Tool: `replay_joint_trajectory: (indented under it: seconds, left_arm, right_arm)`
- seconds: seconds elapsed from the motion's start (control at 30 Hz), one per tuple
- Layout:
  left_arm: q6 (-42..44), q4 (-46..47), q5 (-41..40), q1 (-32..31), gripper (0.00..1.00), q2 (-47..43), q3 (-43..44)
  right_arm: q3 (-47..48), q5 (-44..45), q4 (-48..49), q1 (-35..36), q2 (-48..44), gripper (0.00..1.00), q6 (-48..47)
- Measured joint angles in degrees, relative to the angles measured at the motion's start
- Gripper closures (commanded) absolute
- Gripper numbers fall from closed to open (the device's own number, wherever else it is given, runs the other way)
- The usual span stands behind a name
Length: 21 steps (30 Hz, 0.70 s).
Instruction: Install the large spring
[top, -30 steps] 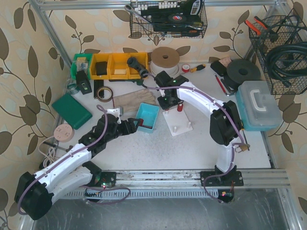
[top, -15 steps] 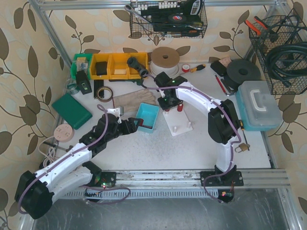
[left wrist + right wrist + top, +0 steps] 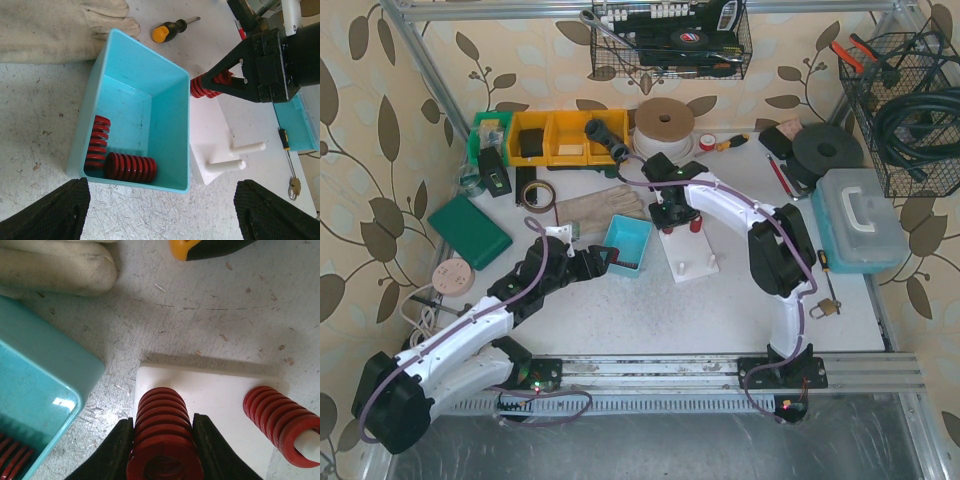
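The large spring [image 3: 164, 440] is a thick red steel coil. It looks stiff and fairly weighty for its size, with a painted, ribbed flank that gives fingers some purchase, and it is not likely to be fragile. The best hold is across the flank near the upper end, leaving the lower turns and the bore free to pass over a peg. That is how the right pincer [image 3: 164, 460] has it, with its two black fingers closed narrowly on opposite sides of the coil. The spring's long axis runs along the pincer's reach. Its open bore faces the wrist camera and its far end points down at the far left corner of the white base plate [image 3: 215, 387], so it stands roughly upright and in line with the pegs. I cannot tell whether a peg has entered the bore. A second spring [image 3: 280, 415] sits on the neighbouring peg just beside it, and two bare pegs [image 3: 247, 147] stand at the plate's near end. Beside the plate lies the teal bin [image 3: 150, 65], holding two spare springs [image 3: 131, 167]. The left pincer [image 3: 162, 210] hangs wide and empty over the bin's near side, above the surface [image 3: 30, 100].
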Motion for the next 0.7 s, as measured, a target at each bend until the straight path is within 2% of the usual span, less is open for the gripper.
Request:
replay_joint_trajectory:
  seconds: [0.3,0.37,0.47,0.57,0.7]
  left_arm:
    - [0.02,0.13,0.00,0.00,0.19,0.61,0.00]
    - [0.04,0.15,0.00,0.00,0.19,0.61,0.00]
    - [0.04,0.17,0.00,0.00,0.19,0.61,0.00]
    - [0.04,0.31,0.00,0.00,0.19,0.85,0.00]
    - [0.04,0.39,0.00,0.00,0.19,1.77,0.00]
  right_arm:
    - [-0.28,-0.22,1.95,-0.24,3.45,0.98,3.04]
    - [-0.85,-0.24,2.54,-0.31,3.58,0.83,3.39]
    - [-1.84,-0.24,3.72,-0.39,3.17,0.78,3.93]
    - [-2.34,-0.33,4.28,-0.46,2.89,0.63,4.48]
    - [-4.15,-0.68,5.49,-0.61,2.29,0.54,5.51]
